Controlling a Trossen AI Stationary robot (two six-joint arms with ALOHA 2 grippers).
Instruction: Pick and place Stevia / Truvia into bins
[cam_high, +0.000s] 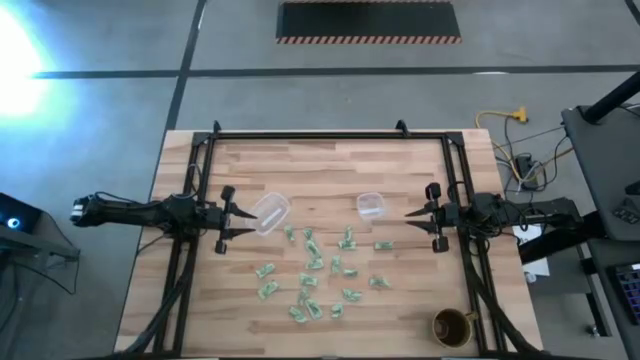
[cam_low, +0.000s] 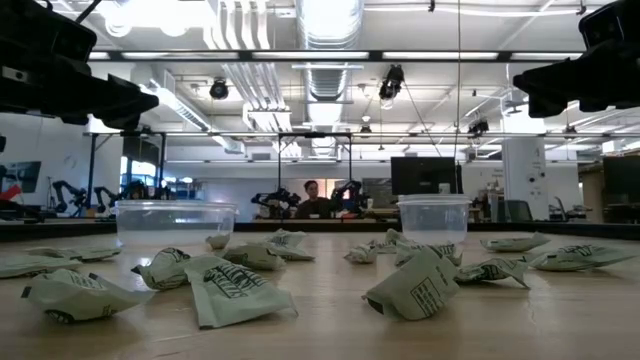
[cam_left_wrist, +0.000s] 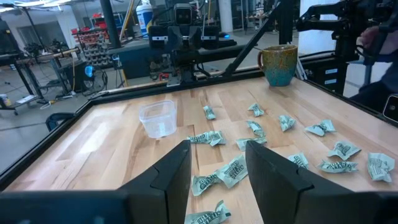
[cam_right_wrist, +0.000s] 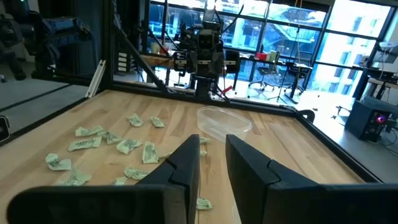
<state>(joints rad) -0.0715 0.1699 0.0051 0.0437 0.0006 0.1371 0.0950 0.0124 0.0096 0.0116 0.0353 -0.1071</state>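
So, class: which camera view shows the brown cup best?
The left wrist view: the brown cup stands whole and upright at the table's far corner, handle visible. The high view shows only its rim and inside, small, from above. The low and right wrist views miss it.
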